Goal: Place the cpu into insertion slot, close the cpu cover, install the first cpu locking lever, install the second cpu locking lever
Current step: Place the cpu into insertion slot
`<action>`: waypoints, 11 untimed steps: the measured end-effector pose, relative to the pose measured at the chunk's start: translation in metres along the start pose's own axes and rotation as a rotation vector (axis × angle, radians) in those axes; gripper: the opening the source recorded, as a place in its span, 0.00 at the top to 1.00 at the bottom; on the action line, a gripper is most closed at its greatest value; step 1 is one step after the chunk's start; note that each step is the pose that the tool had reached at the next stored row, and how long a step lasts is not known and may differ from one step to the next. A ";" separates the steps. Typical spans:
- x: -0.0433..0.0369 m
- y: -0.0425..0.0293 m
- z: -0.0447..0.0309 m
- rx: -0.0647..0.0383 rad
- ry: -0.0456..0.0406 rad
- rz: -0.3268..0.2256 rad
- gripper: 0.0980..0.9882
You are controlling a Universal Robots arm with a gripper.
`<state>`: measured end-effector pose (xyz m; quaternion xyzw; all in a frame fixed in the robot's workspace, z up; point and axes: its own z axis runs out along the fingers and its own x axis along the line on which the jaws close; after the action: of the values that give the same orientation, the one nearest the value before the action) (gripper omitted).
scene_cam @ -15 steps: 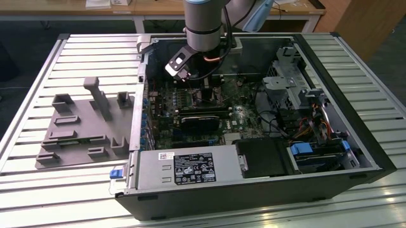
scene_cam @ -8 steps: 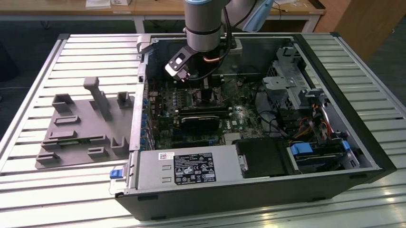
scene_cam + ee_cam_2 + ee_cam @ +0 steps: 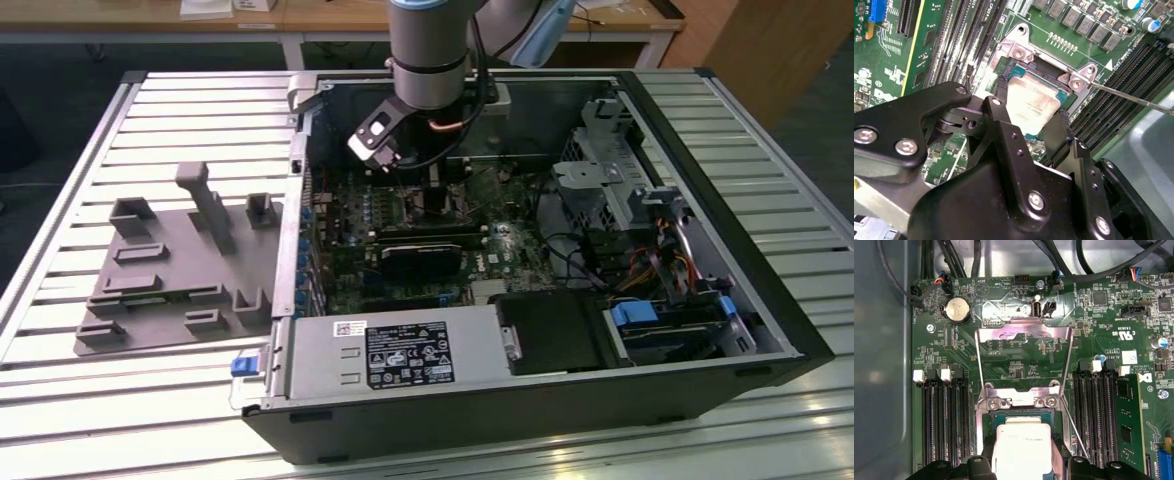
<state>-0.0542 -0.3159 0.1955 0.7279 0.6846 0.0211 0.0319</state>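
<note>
My claw (image 3: 1032, 106) is clamped on the cpu (image 3: 1021, 447), a finger on each side, right over the insertion slot (image 3: 1019, 413); seated or not, I can't tell. The cpu cover (image 3: 1024, 326) stands open, levers (image 3: 1134, 99) unlatched. In the exterior view I'm toward 12 o'clock in the computer case (image 3: 534, 410).

One cpu (image 3: 1022, 447), one cpu cover (image 3: 1024, 326), two levers

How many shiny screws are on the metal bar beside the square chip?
2 on the bar, in the first wrist view: one screw at the end nearer the green memory stick, one screw at the other end. The pincer gripping the chip may hide more.
</note>
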 end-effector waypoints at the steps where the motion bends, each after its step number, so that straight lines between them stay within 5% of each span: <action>1: 0.0000 0.0003 0.0000 0.000 -0.0001 0.000 0.52; 11: 0.0001 0.0005 0.0000 0.000 -0.0001 0.000 0.52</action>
<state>-0.0536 -0.3159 0.1956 0.7279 0.6847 0.0211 0.0319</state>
